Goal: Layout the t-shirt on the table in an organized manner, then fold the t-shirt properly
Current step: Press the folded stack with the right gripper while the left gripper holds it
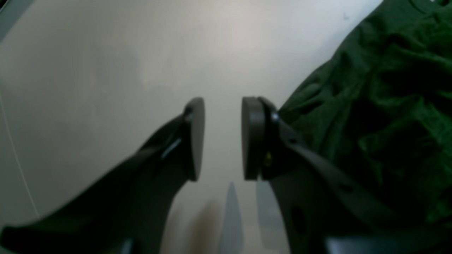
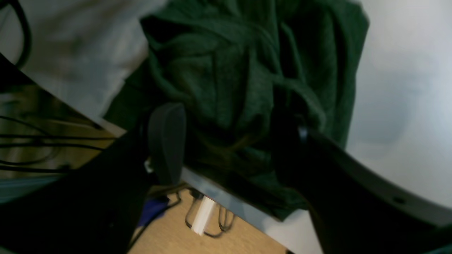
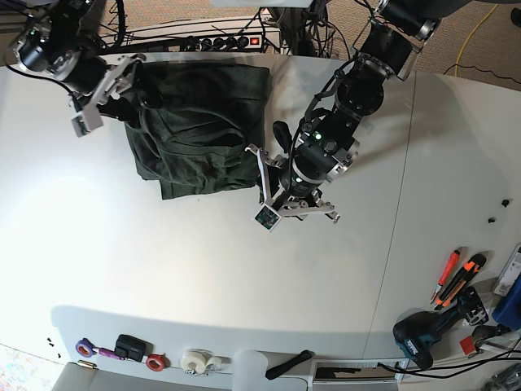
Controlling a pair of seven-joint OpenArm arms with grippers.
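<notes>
The dark green t-shirt [image 3: 199, 130] lies crumpled in a heap at the back left of the white table [image 3: 203, 261]. My right gripper [image 2: 226, 141] hangs over the shirt's bunched cloth [image 2: 226, 77] at the table's edge, its jaws open wide with folds between and under them; in the base view my right gripper [image 3: 130, 90] stands at the heap's left corner. My left gripper [image 1: 223, 137] is open over bare table [image 1: 106, 70] with nothing between its pads, just beside the shirt's edge [image 1: 381, 106]. The base view has my left gripper [image 3: 269, 155] at the heap's right side.
A power strip [image 3: 220, 42] and cables run along the table's back edge. Tape rolls [image 3: 195, 361] and small items line the front edge. Cutters [image 3: 454, 277] and a drill [image 3: 427, 334] lie at the right. A thin seam [image 3: 399, 204] crosses the tabletop.
</notes>
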